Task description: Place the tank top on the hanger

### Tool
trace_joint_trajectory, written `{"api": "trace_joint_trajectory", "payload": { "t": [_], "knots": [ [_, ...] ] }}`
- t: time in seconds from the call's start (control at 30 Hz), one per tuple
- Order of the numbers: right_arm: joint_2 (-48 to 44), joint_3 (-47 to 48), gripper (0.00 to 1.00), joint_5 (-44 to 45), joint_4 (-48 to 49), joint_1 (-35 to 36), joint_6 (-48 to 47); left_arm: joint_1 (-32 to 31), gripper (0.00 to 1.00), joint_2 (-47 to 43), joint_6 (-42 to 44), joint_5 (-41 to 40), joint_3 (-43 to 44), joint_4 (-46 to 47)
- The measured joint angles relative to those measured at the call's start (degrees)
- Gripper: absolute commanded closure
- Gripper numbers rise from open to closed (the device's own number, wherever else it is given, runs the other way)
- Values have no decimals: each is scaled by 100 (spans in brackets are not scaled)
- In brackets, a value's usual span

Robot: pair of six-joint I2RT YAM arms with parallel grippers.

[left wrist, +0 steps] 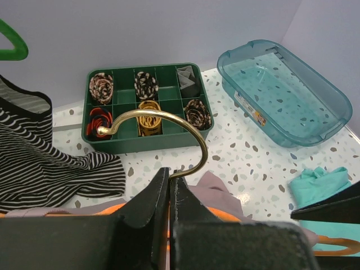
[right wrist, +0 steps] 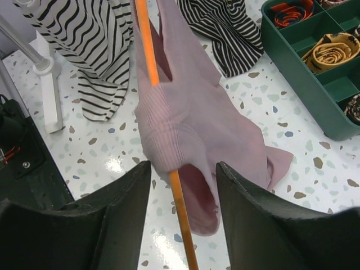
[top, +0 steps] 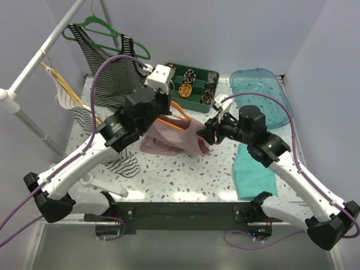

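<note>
As tank top (right wrist: 191, 124) drapes hanger (right wrist: 147, 50), right end effector (right wrist: 183, 169) straddles its edge.

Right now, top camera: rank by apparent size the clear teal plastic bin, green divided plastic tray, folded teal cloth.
1. clear teal plastic bin
2=. green divided plastic tray, folded teal cloth: look alike, tray partly covered, so unranked.

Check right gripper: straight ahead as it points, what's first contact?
Likely the tank top, draped on the orange hanger that runs between the right gripper's open jaws; depth is unclear.
</note>
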Motion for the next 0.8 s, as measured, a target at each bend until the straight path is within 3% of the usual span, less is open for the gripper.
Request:
{"api": "trace_joint_trajectory", "payload": {
  "t": [0.3,0.57,0.8],
  "knots": [
    [-393,-205,50,-168,-28,0,50,0,100,-177,229,-356,17,-120],
    [-170,-208,53,-503,-90,15,109,0,100,-179,317,-509,98,-129],
    [151,-205,60,-227,-459,380,81,0,100,-179,389,-623,199,-122]
  ]
}}
